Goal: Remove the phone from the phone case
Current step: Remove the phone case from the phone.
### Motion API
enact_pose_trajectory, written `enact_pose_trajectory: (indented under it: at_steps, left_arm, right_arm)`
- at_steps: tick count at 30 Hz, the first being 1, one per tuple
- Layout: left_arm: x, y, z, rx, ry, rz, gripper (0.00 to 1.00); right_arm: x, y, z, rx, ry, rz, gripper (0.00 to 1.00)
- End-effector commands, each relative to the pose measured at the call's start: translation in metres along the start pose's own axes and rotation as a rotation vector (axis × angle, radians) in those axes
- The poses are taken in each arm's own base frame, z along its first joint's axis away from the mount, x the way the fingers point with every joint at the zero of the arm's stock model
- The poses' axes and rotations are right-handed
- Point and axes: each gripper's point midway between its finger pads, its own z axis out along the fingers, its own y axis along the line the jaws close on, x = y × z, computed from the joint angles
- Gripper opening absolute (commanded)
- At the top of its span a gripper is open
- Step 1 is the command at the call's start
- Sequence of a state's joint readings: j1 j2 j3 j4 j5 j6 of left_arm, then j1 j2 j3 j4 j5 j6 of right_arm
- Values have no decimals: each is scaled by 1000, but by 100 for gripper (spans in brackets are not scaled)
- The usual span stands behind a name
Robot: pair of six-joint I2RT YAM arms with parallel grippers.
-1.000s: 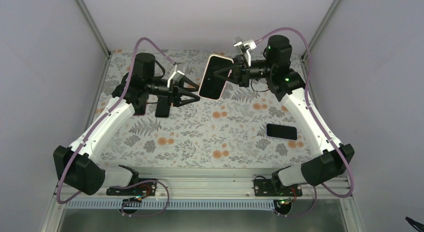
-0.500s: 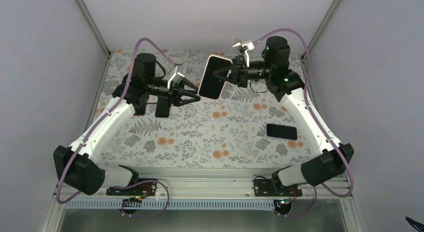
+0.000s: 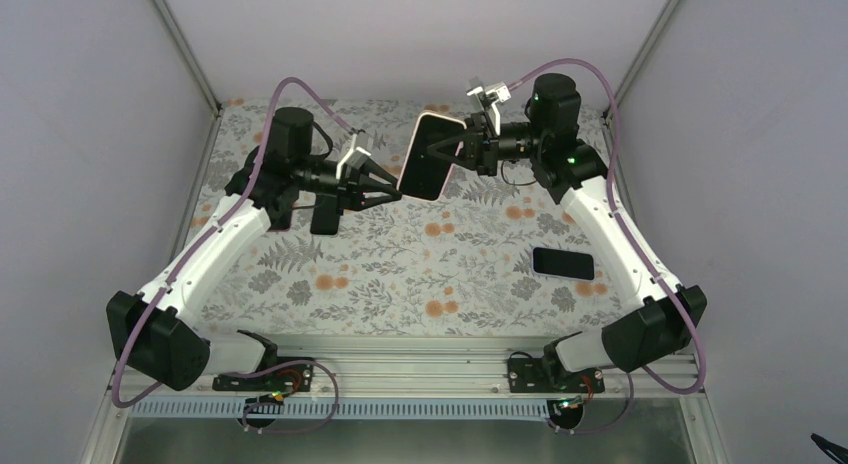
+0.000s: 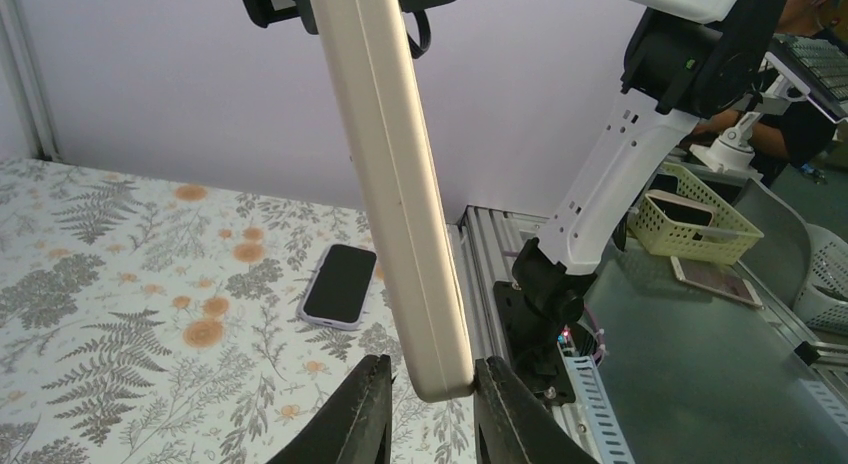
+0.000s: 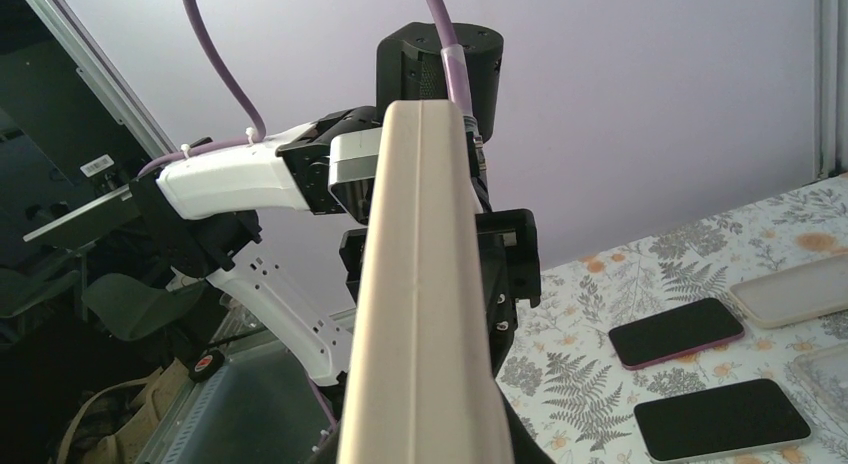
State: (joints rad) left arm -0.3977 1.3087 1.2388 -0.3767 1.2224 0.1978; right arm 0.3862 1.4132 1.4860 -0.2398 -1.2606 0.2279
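The phone, dark screen in a cream case [image 3: 428, 154], hangs tilted in the air above the back of the table. My right gripper [image 3: 462, 149] is shut on its upper right edge. In the right wrist view the case's edge [image 5: 420, 304] fills the middle and hides my fingers. My left gripper [image 3: 393, 183] is open at the case's lower left end. In the left wrist view that end [image 4: 440, 369] sits between my left gripper's [image 4: 432, 412] jaws; the right finger [image 4: 512, 414] touches it, and the left finger [image 4: 362, 419] stands a little apart.
A phone in a lilac case [image 3: 563, 263] lies on the floral mat [image 3: 450, 284] at the right. Under my left arm lie a black phone [image 3: 323, 216] and a pink-edged one [image 3: 283, 214]. The right wrist view shows two phones [image 5: 677, 332] [image 5: 722, 418] and an empty case [image 5: 790, 292].
My left gripper has partly closed, so its jaws now stand closer around the case's lower end. The right gripper and phone have barely moved.
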Motion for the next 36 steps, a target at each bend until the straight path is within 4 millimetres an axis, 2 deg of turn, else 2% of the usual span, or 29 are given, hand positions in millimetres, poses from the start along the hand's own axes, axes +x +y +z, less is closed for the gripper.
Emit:
enact_pose_trajectory:
  at_steps: [1, 17, 26, 32, 36]
  left_arm:
    - [-1, 1, 0, -15, 0, 47, 21]
    - [4, 0, 0, -12, 7, 42, 28]
    - [4, 0, 0, -8, 9, 41, 26]
    - [6, -1, 0, -8, 12, 42, 34]
    - [5, -2, -1, -9, 11, 43, 34]
  right_arm:
    - [-7, 34, -5, -112, 2, -48, 4]
    - [-7, 28, -7, -77, -6, -50, 4]
    - [-9, 30, -8, -78, -8, -54, 4]
    - [-9, 28, -9, -68, -10, -53, 4]
    - [-9, 26, -9, -66, -10, -50, 4]
